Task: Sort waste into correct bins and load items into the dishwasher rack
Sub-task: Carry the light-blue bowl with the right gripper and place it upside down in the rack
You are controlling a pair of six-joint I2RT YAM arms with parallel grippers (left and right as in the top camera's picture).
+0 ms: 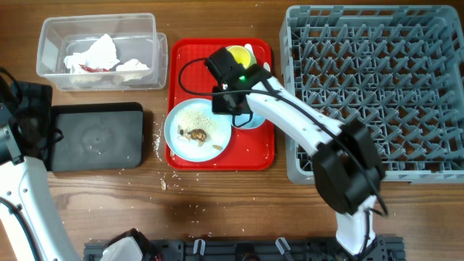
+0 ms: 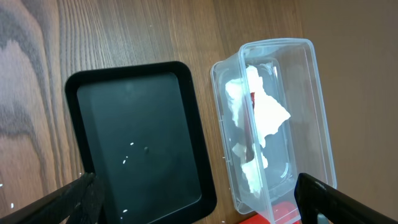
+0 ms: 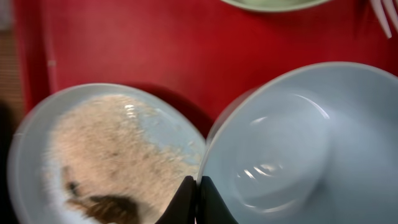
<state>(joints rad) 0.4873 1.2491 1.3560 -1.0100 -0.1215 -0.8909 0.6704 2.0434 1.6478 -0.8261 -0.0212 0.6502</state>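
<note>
the right claw pinches the thin rim of the smooth light blue bowl on the red tray, beside the round crumb-covered plate. the left claw is wide over the brown wooden table.

- You're at a robot lab bench, not a real kitchen: white-and-black robot arms work over a wood-grain table.
- Your props are canteen-style: a large grey pegged plastic crate and a flat red serving tray.

The right hand pinches the light blue bowl at its rim; left of the bowl, a crumb-strewn plate.
</note>
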